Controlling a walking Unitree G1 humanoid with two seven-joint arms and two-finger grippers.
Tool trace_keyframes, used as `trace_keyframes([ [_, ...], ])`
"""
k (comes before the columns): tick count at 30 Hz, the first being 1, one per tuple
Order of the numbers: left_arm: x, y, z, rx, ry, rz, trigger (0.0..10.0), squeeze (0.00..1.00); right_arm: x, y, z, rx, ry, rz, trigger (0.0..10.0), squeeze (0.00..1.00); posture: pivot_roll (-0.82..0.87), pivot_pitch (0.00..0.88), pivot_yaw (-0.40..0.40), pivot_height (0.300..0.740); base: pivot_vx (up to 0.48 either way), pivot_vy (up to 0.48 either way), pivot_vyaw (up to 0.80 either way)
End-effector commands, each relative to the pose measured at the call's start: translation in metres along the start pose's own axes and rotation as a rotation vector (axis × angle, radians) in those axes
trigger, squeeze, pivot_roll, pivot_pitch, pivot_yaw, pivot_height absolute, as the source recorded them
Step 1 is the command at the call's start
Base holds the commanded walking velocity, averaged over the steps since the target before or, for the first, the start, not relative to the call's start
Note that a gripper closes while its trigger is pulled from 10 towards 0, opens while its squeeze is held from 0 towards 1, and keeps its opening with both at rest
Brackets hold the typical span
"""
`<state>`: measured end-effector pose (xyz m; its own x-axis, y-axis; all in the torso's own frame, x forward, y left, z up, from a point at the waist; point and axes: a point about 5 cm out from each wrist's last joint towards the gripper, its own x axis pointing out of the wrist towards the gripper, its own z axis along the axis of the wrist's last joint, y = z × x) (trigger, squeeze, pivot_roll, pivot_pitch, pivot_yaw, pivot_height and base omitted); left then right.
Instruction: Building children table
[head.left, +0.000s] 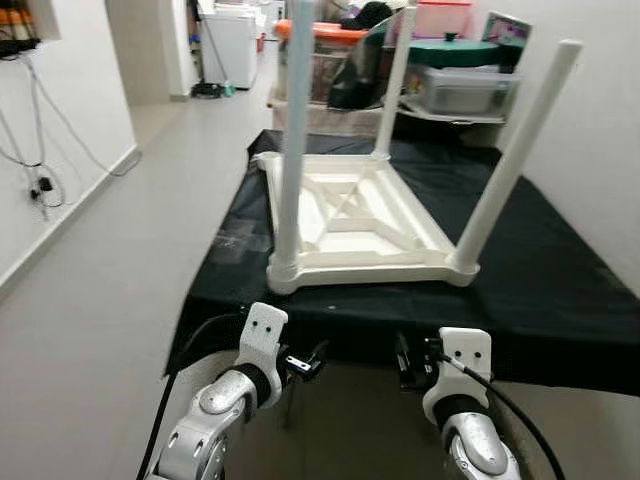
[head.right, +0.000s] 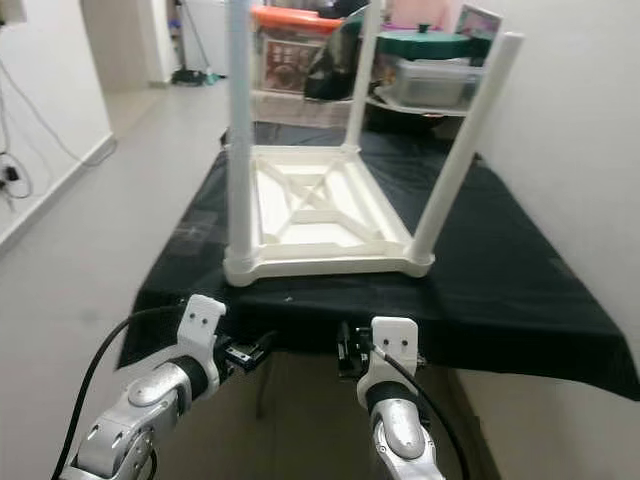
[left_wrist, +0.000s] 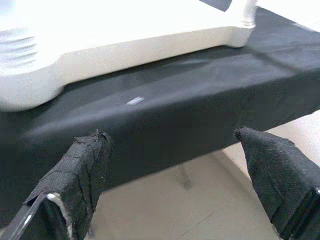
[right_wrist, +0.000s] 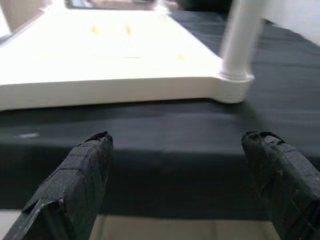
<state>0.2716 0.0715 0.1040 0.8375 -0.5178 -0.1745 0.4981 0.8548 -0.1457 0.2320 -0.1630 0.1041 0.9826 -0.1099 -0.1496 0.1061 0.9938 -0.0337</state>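
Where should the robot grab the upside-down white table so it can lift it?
Probably by the two nearest legs, one tool on each, coming from the front edge. The white table lies upside down on the black cloth; its legs stand up like round handles, narrow enough for open fingers.

Home hallway, storage boxes (head.left: 455, 85), fridge (head.left: 232, 45)

Left gripper (left_wrist: 170, 145) and right gripper (right_wrist: 175, 145) gape, held low.

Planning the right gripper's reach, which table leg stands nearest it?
The leg at the upturned table's near right corner, leaning outward; the other near leg stands before the left gripper.
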Motion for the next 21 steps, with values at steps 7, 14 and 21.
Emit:
trace_keyframes([
  [7, -0.001, 0.004, 0.000, 0.005, 0.003, 0.021, 10.0, 0.00, 0.003, 0.002, -0.001, 0.007, 0.019, 0.022, 10.0, 0.00, 0.11, 0.000, -0.097, 0.740, 0.000, 0.000, 0.00],
  [14, -0.001, 0.004, 0.001, 0.003, -0.008, 0.027, 10.0, 0.00, 0.004, 0.006, 0.004, 0.027, -0.001, 0.097, 10.0, 0.00, 0.11, 0.000, -0.098, 0.740, 0.000, 0.000, 0.00],
  [21, -0.004, -0.002, 0.005, -0.003, -0.034, -0.010, 10.0, 0.00, 0.034, -0.003, 0.022, -0.063, -0.001, 0.258, 10.0, 0.00, 0.11, 0.000, -0.095, 0.740, 0.000, 0.000, 0.00],
])
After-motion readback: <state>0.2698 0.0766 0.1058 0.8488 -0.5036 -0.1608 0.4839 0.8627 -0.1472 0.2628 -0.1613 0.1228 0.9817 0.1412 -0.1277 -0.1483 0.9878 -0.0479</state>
